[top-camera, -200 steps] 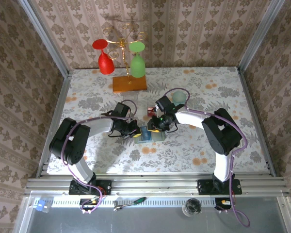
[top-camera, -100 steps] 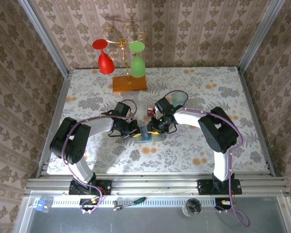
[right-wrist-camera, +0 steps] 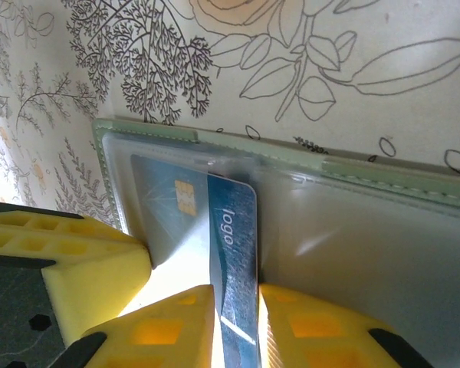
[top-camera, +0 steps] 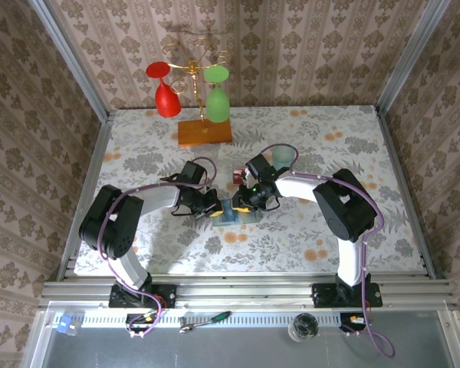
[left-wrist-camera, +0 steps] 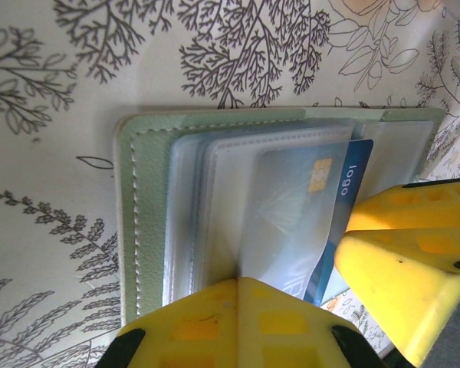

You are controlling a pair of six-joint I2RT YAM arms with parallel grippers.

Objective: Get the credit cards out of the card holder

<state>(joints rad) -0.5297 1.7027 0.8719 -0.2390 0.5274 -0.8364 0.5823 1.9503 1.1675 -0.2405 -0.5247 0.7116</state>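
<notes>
Open card holder [left-wrist-camera: 142,230] lies on the counter [top-camera: 307,230] between both arms, unmoved since a second ago. Left end effector [left-wrist-camera: 238,307] stays clenched, pressing down on the card holder. Right end effector [right-wrist-camera: 234,300], shifted slightly left, has narrowed onto the blue credit card [right-wrist-camera: 231,253], not yet grasping it, still partly inside its clear sleeve

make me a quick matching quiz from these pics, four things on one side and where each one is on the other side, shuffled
1. blue plastic credit card
2. pale green stitched card holder
3. red stemmed wine glass
4. orange-brown wooden slab

a. lying open on the floral tablecloth
b. hanging upside down from the gold wire rack
c. at the foot of that rack
d. between the jaws of the right gripper

Pairs: 1-d, 2-a, 3-b, 4-c
</notes>
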